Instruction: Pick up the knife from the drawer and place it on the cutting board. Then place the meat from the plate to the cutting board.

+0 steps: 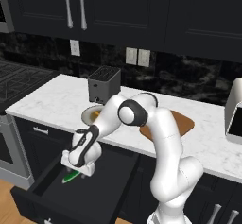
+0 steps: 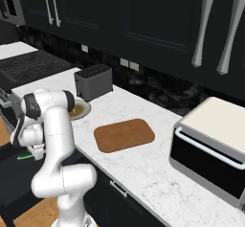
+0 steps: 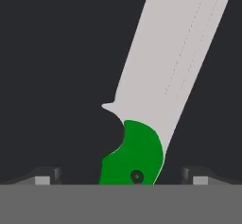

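The wide dark drawer [image 1: 101, 190] stands pulled out below the counter. Inside it lies the knife [image 3: 156, 90] with its green handle [image 1: 71, 176] and pale blade. My gripper [image 3: 122, 176] is down in the drawer right over the handle, open, with one fingertip [image 3: 47, 175] on each side and a gap to the handle on both. In the left base view the gripper [image 1: 78, 170] hangs just above the knife. The reddish-brown cutting board [image 2: 124, 135] lies bare on the counter. The plate [image 1: 89, 116] sits in front of the toaster, partly behind my arm, with an orange-brown bit of meat [image 1: 96, 113] showing on it.
A dark toaster [image 2: 93, 82] stands at the back of the white marble counter [image 2: 158, 168]. A toaster oven [image 2: 210, 144] sits at the right. A stove [image 1: 19, 76] lies to the left. Dark wall cabinets with silver handles hang above.
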Motion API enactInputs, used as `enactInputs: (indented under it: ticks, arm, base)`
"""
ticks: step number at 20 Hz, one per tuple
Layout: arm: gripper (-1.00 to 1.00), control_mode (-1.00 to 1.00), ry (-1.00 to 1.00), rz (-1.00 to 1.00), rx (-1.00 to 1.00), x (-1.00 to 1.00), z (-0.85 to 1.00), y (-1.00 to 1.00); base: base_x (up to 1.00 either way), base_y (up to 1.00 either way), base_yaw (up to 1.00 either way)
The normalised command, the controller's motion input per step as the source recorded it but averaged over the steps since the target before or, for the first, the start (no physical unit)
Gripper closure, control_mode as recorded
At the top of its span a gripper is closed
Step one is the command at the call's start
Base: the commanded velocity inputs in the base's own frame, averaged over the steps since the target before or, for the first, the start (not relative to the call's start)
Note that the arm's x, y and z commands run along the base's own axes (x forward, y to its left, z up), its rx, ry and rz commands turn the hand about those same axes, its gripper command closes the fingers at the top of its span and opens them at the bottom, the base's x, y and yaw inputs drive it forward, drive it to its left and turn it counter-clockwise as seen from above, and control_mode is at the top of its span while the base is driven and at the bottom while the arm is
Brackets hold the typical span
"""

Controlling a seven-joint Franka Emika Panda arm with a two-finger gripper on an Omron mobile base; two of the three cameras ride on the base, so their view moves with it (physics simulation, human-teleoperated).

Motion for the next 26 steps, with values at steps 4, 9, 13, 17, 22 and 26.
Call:
enactInputs:
  ticks: [4, 9, 13, 17, 22, 26]
  arm:
    - [1.00, -1.00, 0.16, 0.00, -0.02, 0.02, -0.43, 0.14]
    - [1.00, -1.00, 0.15, 0.00, -0.05, 0.00, -0.48, 0.17]
    - [1.00, -1.00, 0.05, 0.00, -0.01, -0.06, -0.09, 0.10]
    - [1.00, -1.00, 0.02, 0.00, -0.08, -0.09, 0.00, 0.05]
    - [1.00, -1.00, 0.00, 0.00, -0.06, -0.41, 0.38, 0.00]
    - [1.00, -1.00, -0.06, 0.00, -0.02, -0.88, 0.94, -0.01]
  base:
    - [0.00, 0.00, 0.00]
    - [0.00, 0.00, 0.00]
    - [0.00, 0.00, 0.00]
    - [0.00, 0.00, 0.00]
    - [0.00, 0.00, 0.00]
    - [0.00, 0.00, 0.00]
